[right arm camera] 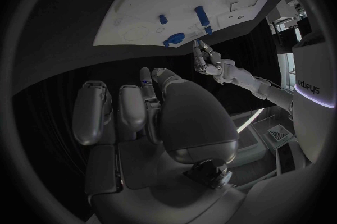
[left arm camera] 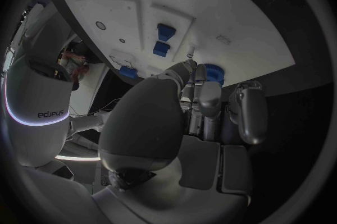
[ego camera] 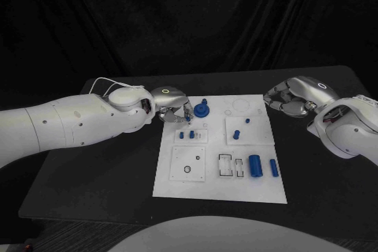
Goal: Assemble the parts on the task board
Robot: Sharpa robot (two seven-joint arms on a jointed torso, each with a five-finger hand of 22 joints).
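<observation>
**Head view: left hand at the board's far-left corner, right hand off its far-right corner**

The black table [ego camera: 94, 175] was the biggest thing you had in front of you, and the white task board [ego camera: 217, 189] lay in the middle of it, its long side running away from the robot.

Your left hand [ego camera: 172, 107] reached over the far-left corner of the board, fingers pointing down beside the blue round part with a peg [ego camera: 202, 110] that stood there. In the left wrist view the fingertips [left arm camera: 200, 75] held a small separate peg beside that part [left arm camera: 215, 72].

Your right hand [ego camera: 290, 101] hung over bare table just off the board's far-right corner, apart from every part. Its fingers [right arm camera: 130, 112] were curled in toward the palm with nothing in them.

On the near-right area of the board, the large blue cylinder [ego camera: 255, 165] lay on its side, with the slimmer blue rod [ego camera: 274, 168] just beside it toward the right edge. Two small blue pegs [ego camera: 187, 135] stood side by side in the raised plate below the left hand. Two more small blue pegs, one [ego camera: 246, 121] and another [ego camera: 235, 135], stood in the right-hand plate. Near the cylinder, two rectangular slots [ego camera: 231, 165] lay open.
</observation>
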